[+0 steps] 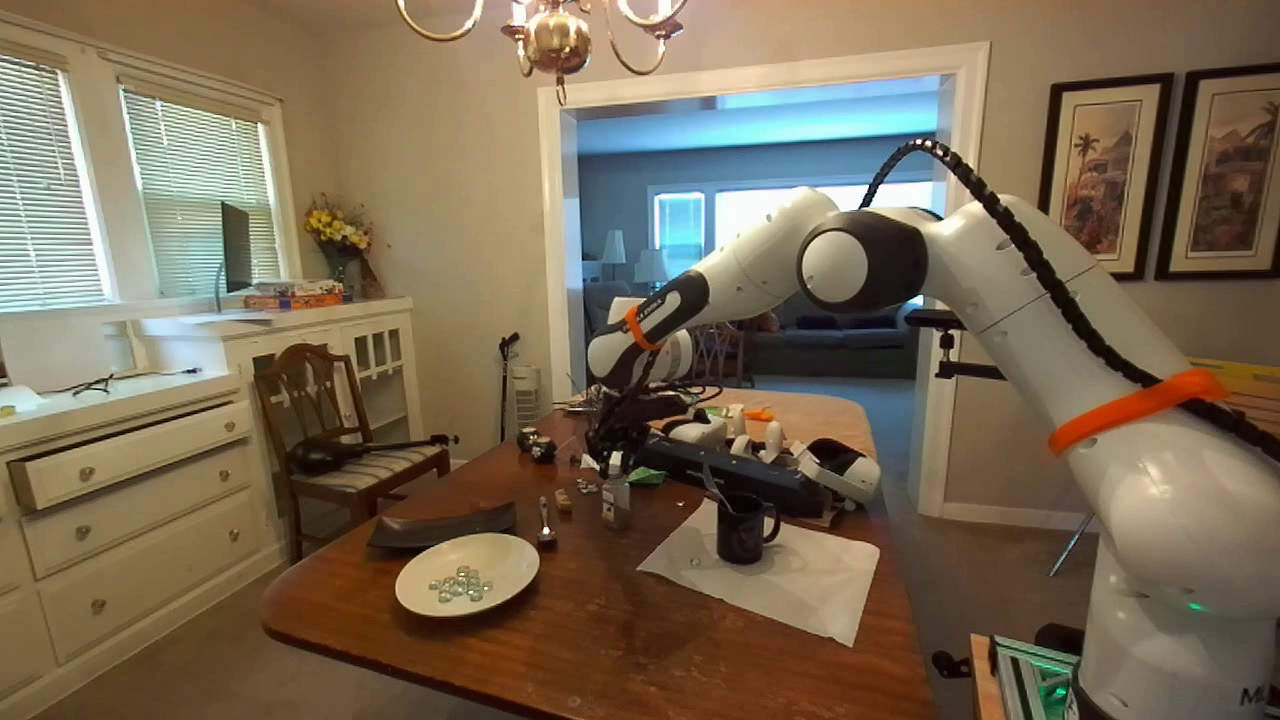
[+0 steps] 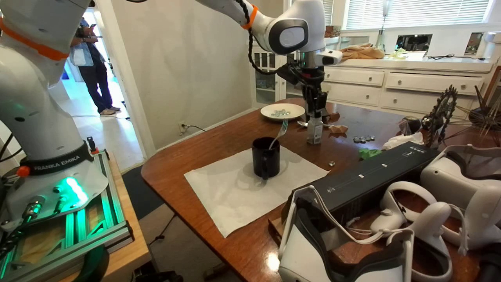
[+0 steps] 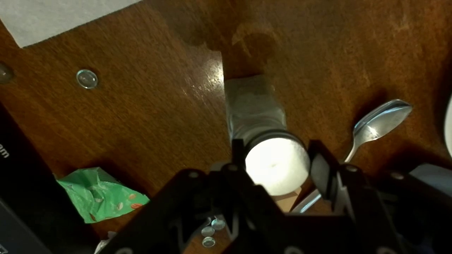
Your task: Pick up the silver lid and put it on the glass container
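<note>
Holds the silver lid (image 3: 277, 168) in the gripper (image 3: 276, 153), right at the top of the glass container (image 2: 314, 132), at two o'clock from the dark mug (image 2: 266, 157) in an exterior view; cannot tell whether seated.

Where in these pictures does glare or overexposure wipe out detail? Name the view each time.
Wrist view: the silver lid burns out nearly white, and the table carries a bright reflection. In an exterior view, the far window washes out; in an exterior view, the robot's base light glares whitish green.
</note>
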### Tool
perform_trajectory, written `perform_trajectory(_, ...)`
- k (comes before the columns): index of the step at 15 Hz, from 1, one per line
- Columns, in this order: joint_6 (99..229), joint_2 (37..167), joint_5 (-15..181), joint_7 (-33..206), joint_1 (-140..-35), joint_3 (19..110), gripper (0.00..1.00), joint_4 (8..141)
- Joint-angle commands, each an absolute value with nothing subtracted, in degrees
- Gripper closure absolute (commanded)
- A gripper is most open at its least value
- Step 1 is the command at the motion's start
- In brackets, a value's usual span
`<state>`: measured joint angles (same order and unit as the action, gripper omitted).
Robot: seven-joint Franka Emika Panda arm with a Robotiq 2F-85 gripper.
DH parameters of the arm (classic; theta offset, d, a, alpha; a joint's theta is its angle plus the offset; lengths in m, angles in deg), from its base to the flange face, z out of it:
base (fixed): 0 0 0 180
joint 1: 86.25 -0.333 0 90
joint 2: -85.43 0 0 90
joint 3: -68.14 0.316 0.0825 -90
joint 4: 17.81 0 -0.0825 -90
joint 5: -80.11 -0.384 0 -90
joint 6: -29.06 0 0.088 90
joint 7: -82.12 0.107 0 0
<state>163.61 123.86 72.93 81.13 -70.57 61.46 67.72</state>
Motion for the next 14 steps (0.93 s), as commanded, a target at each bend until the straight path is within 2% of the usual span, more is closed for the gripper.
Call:
perform_trajectory(1, 163.0, 124.1, 73.8, 83.2, -71.3, 60.5, 0.77, 67.5)
perform_trajectory(14, 161.3, 128.0, 73.4, 82.2, -70.1, 60.6, 0.77, 62.7)
